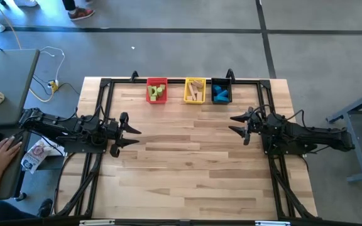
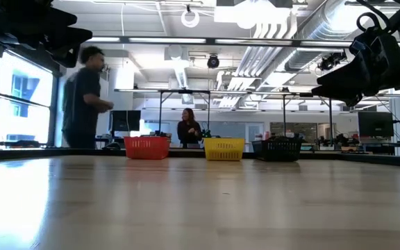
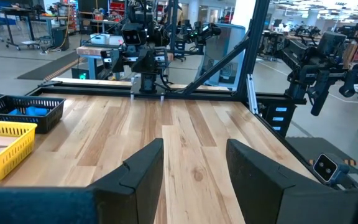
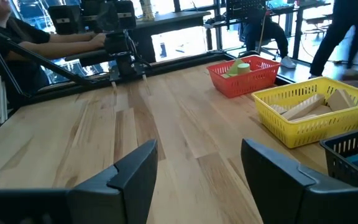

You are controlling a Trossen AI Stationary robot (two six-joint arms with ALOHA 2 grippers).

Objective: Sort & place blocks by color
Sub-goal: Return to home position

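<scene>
Evidently the homing step is reached: the blocks are sorted into three bins at twelve o'clock. Left fingers at nine and right fingers at three are held part open, empty; only parking is needed.

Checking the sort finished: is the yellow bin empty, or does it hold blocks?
Not empty. The yellow bin holds tan blocks, seen from above and in the right wrist view.
</scene>
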